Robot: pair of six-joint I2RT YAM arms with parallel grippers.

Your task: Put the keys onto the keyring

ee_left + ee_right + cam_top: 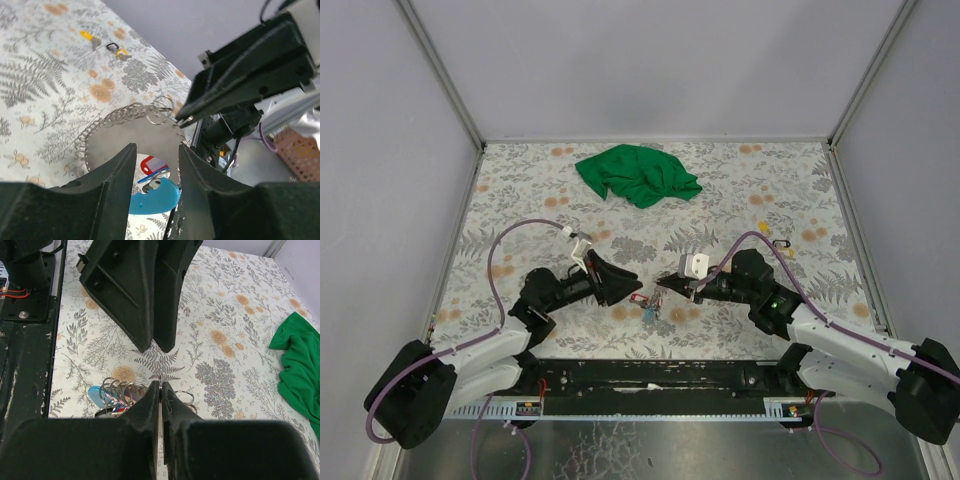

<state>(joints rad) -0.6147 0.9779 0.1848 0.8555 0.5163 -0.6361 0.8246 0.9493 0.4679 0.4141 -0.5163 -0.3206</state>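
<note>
Right end effector (179, 120), seemingly pinching the keyring (112, 117), should be holding steady; left end effector (156, 150), parted, should be gathering keys (155, 197) at six o'clock.

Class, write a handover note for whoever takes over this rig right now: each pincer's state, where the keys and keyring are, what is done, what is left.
The left pincer: jaws a slit apart beside the keyring; grip unclear.
The right pincer: shut, apparently nipping the keyring's end.
The keyring sits between the two pincers.
The red-tagged key and blue-tagged key are bunched just beneath it; whether either is threaded cannot be told.
Done: both pincers are at the bunch.
Left: thread both keys, check, release.
</note>
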